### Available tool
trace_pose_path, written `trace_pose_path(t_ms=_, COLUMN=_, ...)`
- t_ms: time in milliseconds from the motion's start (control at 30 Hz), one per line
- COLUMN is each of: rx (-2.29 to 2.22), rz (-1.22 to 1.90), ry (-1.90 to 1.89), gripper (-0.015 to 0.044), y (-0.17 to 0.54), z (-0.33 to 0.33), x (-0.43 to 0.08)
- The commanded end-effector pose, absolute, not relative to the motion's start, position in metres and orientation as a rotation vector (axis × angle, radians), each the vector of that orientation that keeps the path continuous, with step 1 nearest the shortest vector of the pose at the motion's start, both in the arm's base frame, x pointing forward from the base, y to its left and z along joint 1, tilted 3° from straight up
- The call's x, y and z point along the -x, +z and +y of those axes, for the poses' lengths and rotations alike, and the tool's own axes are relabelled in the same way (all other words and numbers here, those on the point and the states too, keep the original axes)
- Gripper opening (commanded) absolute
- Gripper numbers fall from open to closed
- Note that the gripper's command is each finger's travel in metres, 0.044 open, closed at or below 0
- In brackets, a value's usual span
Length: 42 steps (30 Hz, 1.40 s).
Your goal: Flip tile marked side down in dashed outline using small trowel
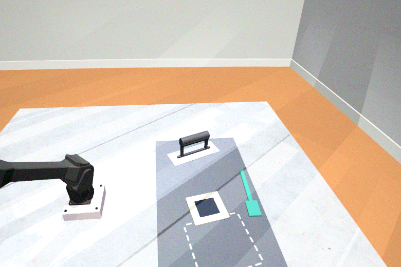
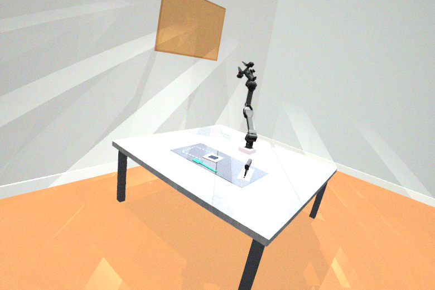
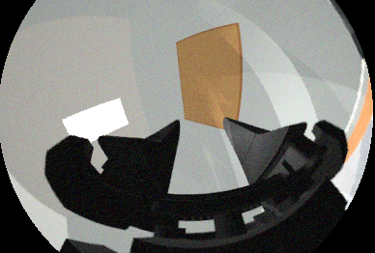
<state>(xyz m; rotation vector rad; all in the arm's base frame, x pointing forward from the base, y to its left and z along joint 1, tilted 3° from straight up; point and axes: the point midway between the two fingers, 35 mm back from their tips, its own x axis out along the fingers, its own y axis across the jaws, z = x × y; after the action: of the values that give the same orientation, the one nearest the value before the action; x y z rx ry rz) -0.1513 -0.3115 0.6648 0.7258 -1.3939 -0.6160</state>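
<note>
The tile (image 1: 207,207) (image 2: 213,157) lies flat on the mat (image 1: 171,186) (image 2: 230,169), its dark square mark facing up. One corner area overlaps the near edge of the dashed outline (image 1: 188,224); most of the tile is outside it. A trowel with a raised black handle (image 1: 194,138) (image 2: 247,164) rests on its white plate at one end of the mat. A thin teal tool with a square blade (image 1: 253,208) (image 2: 197,161) lies flat beside the tile. My gripper (image 2: 240,64) (image 3: 201,122) is open and empty, high above the table and out of view in the top view.
The arm's pale base block (image 1: 83,211) (image 2: 246,150) stands on the table (image 1: 129,192) (image 2: 281,194) beside the mat. The arm reaches up from it and away from the mat. An orange board (image 2: 189,23) (image 3: 210,74) hangs on the wall.
</note>
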Motion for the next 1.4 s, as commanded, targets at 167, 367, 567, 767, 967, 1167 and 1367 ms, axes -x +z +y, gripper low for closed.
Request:
trace_pose_path(t_ms=167, rx=-0.478, rz=-1.363, ry=-0.563, gripper=0.0270, y=0.713, z=-0.237, x=0.114)
trace_pose_path(t_ms=367, rx=-0.351, rz=-1.314, ry=-0.480, gripper=0.0270, y=0.739, z=-0.186, x=0.077)
trace_pose_path(t_ms=567, rx=-0.214, rz=-1.240, ry=-0.397, gripper=0.0270, y=0.758, z=-0.128, x=0.030)
trace_pose_path(t_ms=767, rx=-0.201, rz=-1.179, ry=-0.328, gripper=0.0270, y=0.759, z=-0.090, x=-0.013)
trace_pose_path(t_ms=967, rx=-0.136, rz=-1.129, ry=-0.266, gripper=0.0270, y=0.762, z=-0.055, x=-0.045)
trace_pose_path(t_ms=1167, rx=-0.069, rz=-1.074, ry=-0.213, gripper=0.0270, y=0.758, z=-0.020, x=-0.083)
trace_pose_path(t_ms=1367, rx=-0.017, rz=-1.034, ry=-0.196, gripper=0.0270, y=0.752, z=0.003, x=-0.112)
